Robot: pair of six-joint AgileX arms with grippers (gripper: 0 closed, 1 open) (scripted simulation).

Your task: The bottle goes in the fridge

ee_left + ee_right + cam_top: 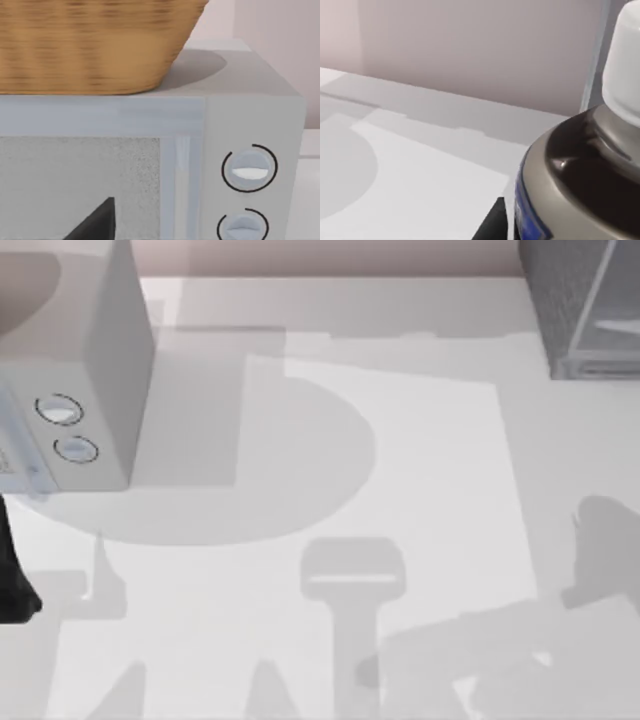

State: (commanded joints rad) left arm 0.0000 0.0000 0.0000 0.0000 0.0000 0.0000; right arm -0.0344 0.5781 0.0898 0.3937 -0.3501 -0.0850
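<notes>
Bottle (pixel 580 165) close beside my right wrist camera; fridge (pixel 585 305) at the table's far right corner. Rigid, probably smooth-walled; I would grasp the labelled body. Finger state: cannot tell.

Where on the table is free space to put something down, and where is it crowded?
The widest bare patch is the middle of the table, between the off-white box with two dials at left and the fridge at the far right corner. The near edge is also bare. It is tight at the left edge, where a dark arm part sits below that box.
</notes>
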